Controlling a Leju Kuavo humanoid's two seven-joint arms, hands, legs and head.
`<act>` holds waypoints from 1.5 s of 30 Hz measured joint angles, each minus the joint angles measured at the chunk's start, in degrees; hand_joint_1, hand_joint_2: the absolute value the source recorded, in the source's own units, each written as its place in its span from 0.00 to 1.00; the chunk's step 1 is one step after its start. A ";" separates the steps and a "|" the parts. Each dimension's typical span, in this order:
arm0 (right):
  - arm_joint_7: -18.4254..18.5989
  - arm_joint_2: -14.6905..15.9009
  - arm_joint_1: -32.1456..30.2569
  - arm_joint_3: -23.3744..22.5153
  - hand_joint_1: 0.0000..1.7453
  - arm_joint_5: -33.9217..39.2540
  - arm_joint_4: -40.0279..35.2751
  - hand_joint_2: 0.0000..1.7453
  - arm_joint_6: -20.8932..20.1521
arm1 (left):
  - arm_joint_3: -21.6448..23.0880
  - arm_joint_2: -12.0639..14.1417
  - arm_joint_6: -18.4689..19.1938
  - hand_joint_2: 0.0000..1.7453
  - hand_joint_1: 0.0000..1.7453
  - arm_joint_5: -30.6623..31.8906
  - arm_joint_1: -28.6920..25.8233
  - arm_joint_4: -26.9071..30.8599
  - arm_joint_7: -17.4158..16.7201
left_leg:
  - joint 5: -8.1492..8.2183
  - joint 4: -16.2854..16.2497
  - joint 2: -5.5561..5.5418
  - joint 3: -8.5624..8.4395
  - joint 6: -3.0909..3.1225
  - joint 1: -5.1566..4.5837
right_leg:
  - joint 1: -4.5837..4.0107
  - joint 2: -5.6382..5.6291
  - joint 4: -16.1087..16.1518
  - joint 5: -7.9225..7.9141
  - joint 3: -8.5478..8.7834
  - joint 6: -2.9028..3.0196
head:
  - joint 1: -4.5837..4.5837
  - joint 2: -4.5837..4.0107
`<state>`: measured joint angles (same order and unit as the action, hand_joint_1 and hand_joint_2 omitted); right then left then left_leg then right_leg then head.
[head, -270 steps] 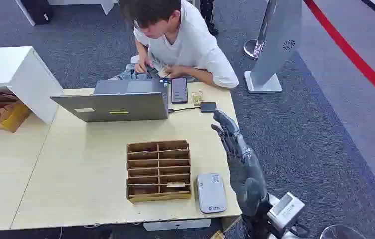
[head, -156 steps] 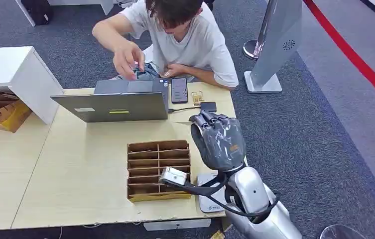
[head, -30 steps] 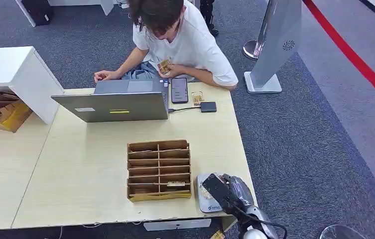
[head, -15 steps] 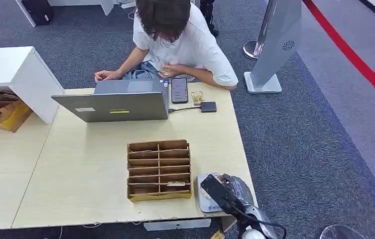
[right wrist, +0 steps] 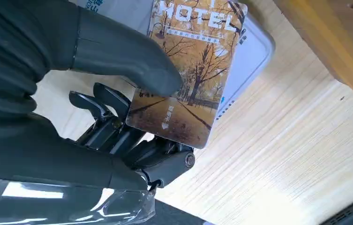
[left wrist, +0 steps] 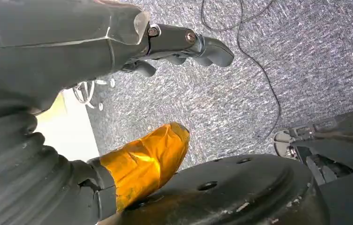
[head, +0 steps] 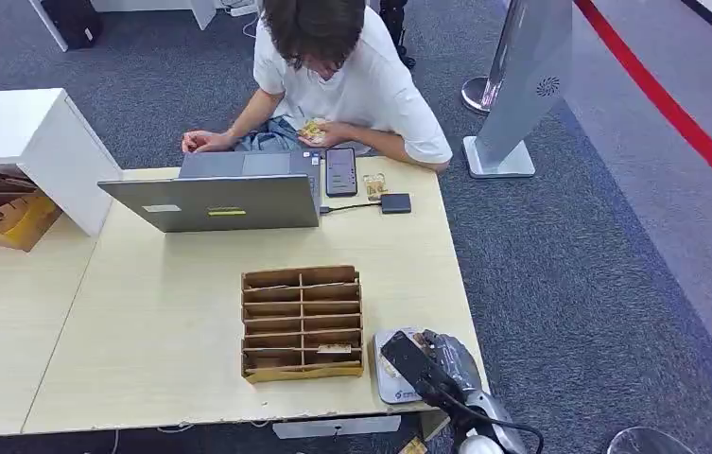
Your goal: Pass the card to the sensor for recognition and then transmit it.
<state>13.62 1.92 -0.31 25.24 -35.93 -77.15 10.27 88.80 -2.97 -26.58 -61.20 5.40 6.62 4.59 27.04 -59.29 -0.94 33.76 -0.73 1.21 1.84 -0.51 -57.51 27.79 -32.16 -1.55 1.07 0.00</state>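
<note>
Holding the hotel card (right wrist: 187,70) over the sensor (head: 392,375) at the table's (head: 163,322) near right corner, the right robot hand (head: 439,364) is pinching it for recognition, with the handover apparently left to do.

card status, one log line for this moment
robot hand: right, holding card | position: over sensor | step: recognition | left: idle, off table

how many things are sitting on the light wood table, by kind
laptop: 1
phone: 1
small black box on a cable: 1
brown cardboard divider tray: 1
grey card sensor: 1
small yellowish item beside the phone, too small to identify: 1
total: 6
The hotel card is not counted: the right hand holds it over the sensor.
</note>
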 joint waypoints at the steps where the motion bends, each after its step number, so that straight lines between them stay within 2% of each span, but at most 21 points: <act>1: 0.13 0.00 0.00 -0.02 1.00 -0.26 0.00 1.00 0.02 | 0.00 0.00 0.00 1.00 0.00 0.00 0.00 0.00 0.00 | 0.00 0.00 0.00 0.00 0.00 0.00 | 0.00 0.00 0.00 0.00 0.00 0.00 | 0.00 0.00; 23: 1.03 -0.42 0.36 -0.09 1.00 -2.99 0.52 1.00 0.44 | 0.02 0.00 0.13 1.00 0.00 -0.02 0.01 0.00 -0.17 | 0.00 0.00 0.01 -0.07 0.00 0.00 | 0.00 -0.01 0.00 -0.02 0.06 -0.01 | 0.00 0.00; 30: -0.99 -0.44 -0.36 -0.92 1.00 -4.90 -2.06 1.00 3.35 | 0.02 -0.02 0.13 1.00 0.00 -0.77 0.00 0.00 -0.07 | -0.01 0.00 0.00 -0.06 0.00 0.00 | 0.00 -0.01 0.00 -0.02 0.05 -0.01 | 0.02 0.00; 39: -6.51 -0.28 -3.15 -2.51 1.00 -8.93 -10.20 1.00 7.89 | 0.02 -0.02 0.22 1.00 0.00 -1.73 -0.18 0.00 0.44 | 0.00 0.00 0.00 -0.02 -0.01 0.00 | 0.00 -0.01 0.00 -0.02 0.00 -0.01 | 0.00 0.00; 45: -7.28 -0.28 -3.90 -2.93 1.00 -9.59 -14.10 1.00 8.57 | 0.02 -0.07 0.22 1.00 0.00 -1.95 -0.18 0.00 0.50 | 0.00 0.00 0.00 -0.02 -0.01 0.00 | 0.00 -0.01 0.00 -0.02 0.00 -0.01 | 0.00 0.00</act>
<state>6.34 1.64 -4.21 22.32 -45.53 -91.25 18.84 88.83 -3.04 -26.36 -63.15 5.22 6.62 5.09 27.04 -59.29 -0.94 33.73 -0.74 1.21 1.84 -0.52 -57.51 27.78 -32.16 -1.57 1.07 0.00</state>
